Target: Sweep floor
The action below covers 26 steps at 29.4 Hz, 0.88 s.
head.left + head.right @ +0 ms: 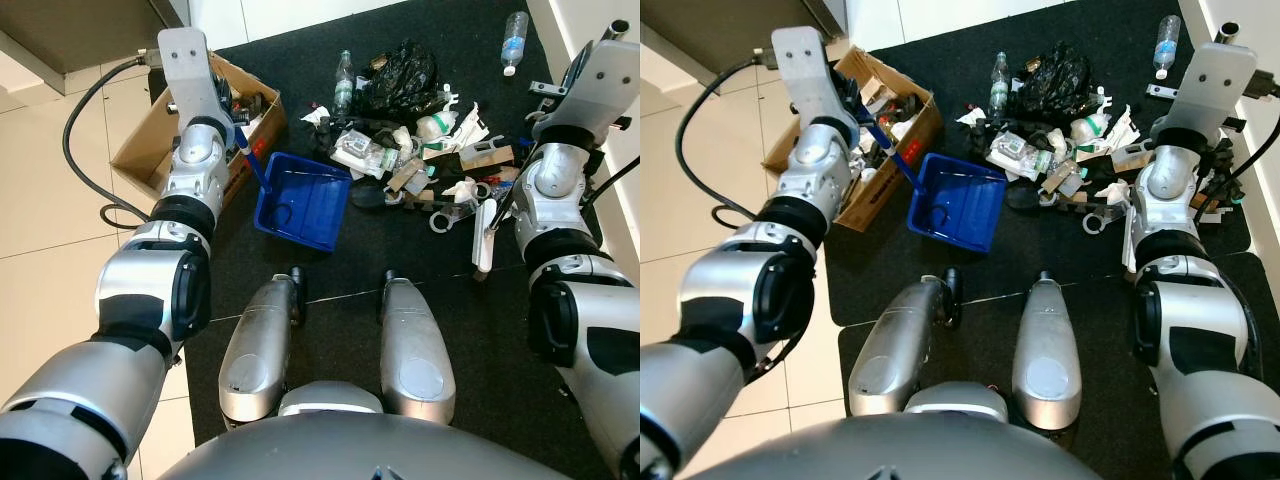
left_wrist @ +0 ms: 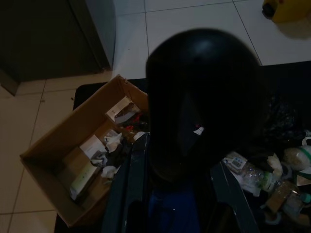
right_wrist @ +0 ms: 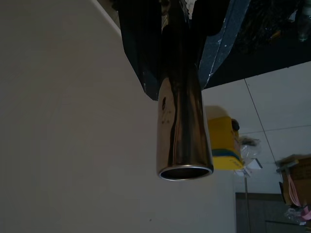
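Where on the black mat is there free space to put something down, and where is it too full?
Free: the mat between the cardboard box and the black bag, and the strip between the blue dustpan and the robot's knees. Crowded: the trash pile from the dustpan towards the right arm.

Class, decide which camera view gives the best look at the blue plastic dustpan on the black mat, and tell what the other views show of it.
The right eye view shows the blue plastic dustpan best: whole tray, bright and sharp. The left eye view shows it equally whole, from a slightly different angle. The left wrist view catches just a dim blue patch beneath the left gripper. The right wrist view faces elsewhere.
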Available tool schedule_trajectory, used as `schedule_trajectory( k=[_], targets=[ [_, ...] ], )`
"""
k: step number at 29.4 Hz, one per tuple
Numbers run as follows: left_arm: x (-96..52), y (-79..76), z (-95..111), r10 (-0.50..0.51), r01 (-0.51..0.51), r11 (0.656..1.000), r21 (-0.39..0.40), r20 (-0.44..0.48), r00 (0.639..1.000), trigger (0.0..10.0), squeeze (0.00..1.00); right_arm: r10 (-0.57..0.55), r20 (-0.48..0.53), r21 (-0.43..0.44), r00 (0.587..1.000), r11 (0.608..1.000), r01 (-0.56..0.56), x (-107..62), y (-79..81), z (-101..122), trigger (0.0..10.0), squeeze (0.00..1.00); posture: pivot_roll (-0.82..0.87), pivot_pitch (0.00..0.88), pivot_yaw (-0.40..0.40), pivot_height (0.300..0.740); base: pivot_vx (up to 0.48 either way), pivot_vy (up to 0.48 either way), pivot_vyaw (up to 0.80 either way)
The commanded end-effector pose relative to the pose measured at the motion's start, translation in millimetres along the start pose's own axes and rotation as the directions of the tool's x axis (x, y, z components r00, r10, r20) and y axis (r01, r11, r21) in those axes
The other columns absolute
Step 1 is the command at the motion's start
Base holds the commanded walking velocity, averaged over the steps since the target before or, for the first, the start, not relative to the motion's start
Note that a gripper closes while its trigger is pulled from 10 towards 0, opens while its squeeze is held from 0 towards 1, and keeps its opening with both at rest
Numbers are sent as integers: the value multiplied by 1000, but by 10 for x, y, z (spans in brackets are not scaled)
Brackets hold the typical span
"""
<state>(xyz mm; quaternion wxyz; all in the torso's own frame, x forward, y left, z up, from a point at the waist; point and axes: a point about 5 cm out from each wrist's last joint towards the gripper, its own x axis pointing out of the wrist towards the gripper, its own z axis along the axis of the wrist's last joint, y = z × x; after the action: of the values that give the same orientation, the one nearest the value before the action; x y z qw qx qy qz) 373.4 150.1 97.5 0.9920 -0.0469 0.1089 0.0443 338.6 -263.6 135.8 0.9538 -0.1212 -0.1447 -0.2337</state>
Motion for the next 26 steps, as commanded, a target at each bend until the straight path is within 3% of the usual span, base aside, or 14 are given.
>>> schedule_trajectory(
  k=[1, 3, 9, 12, 13, 16, 23, 25, 26],
  targets=[
    [-69, -43, -261, -19, 13, 998, -55, -100, 995, 10000, 0, 8, -21, 8, 1000, 1000, -8, -27, 33, -35, 10000, 0, 38, 265, 160, 740, 0, 0, 0],
    [-70, -65, -262, -22, 17, 999, -48, -99, 995, 10000, 0, 9, -28, 23, 1000, 1000, -8, -26, 47, -36, 10000, 0, 38, 265, 160, 740, 0, 0, 0],
    [-73, -137, -248, -48, 45, 998, -38, -85, 995, 10000, 0, 111, -78, 199, 991, 976, -93, -72, 367, -18, 10000, 0, 58, 264, 163, 740, 0, 0, 0],
    [-72, -125, -240, -51, 48, 998, -34, -77, 996, 10000, 0, 163, -114, 341, 980, 933, -115, -127, 549, -23, 10000, 0, 85, 263, 162, 740, 0, 0, 0],
    [-72, -125, -240, -51, 48, 998, -34, -77, 996, 10000, 0, 163, -114, 341, 980, 933, -115, -127, 549, -23, 10000, 0, 85, 263, 162, 740, 0, 0, 0],
    [-71, -92, -232, -50, 49, 999, -25, -69, 996, 10000, 0, 245, -119, 429, 962, 887, -173, -204, 760, -5, 10000, 0, 97, 263, 158, 740, 0, 0, 0],
    [-74, -63, -240, -39, 38, 999, -24, -70, 997, 10000, 0, 322, -105, 493, 941, 839, -232, -270, 924, 23, 10000, 0, 97, 263, 151, 740, 0, 0, 0],
    [-75, -69, -242, -37, 35, 999, -26, -69, 997, 10000, 0, 414, -84, 537, 906, 785, -309, -374, 1093, 38, 10000, 0, 93, 262, 148, 740, 0, 0, 0],
    [-75, -69, -242, -37, 35, 999, -26, -69, 997, 10000, 0, 414, -84, 537, 906, 785, -309, -374, 1093, 38, 10000, 0, 93, 262, 148, 740, 0, 0, 0]
  ],
)
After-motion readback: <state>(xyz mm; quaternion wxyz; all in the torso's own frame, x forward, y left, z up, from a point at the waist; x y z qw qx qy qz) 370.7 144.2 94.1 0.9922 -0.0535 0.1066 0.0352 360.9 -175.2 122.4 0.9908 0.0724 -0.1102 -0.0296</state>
